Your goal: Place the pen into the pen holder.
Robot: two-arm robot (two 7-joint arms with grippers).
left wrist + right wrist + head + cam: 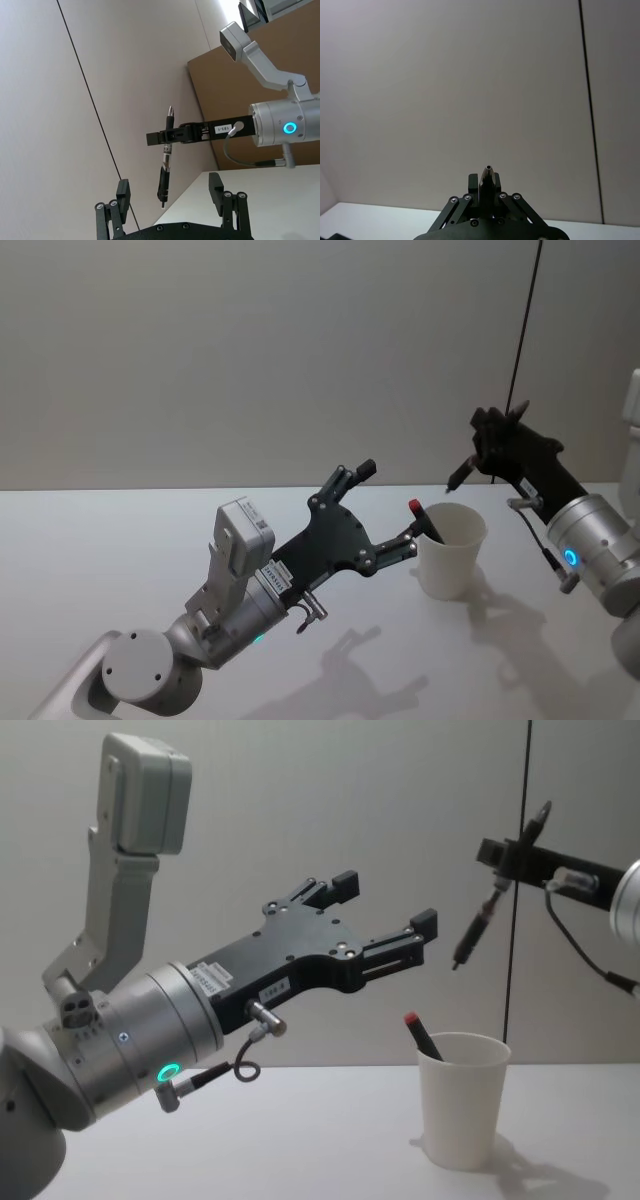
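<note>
Chest view: right hand (510, 855) pinches pen (492, 905) mid-barrel, above cup (462, 1112). Pen light, stiff, slick; mid-barrel hold suits. Left hand (385, 920) spread, empty, beside cup. Cup tippy.

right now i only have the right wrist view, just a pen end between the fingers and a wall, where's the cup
observer: The cup stands on the table, below the pen that the right gripper holds. The pen's lower end hangs well above the rim.
operator: is the cup empty
observer: No, a second pen with a red end leans inside it.
operator: is the left arm in my way
observer: The left gripper is open and holds nothing. It is raised to the left of the cup, apart from your pen.
</note>
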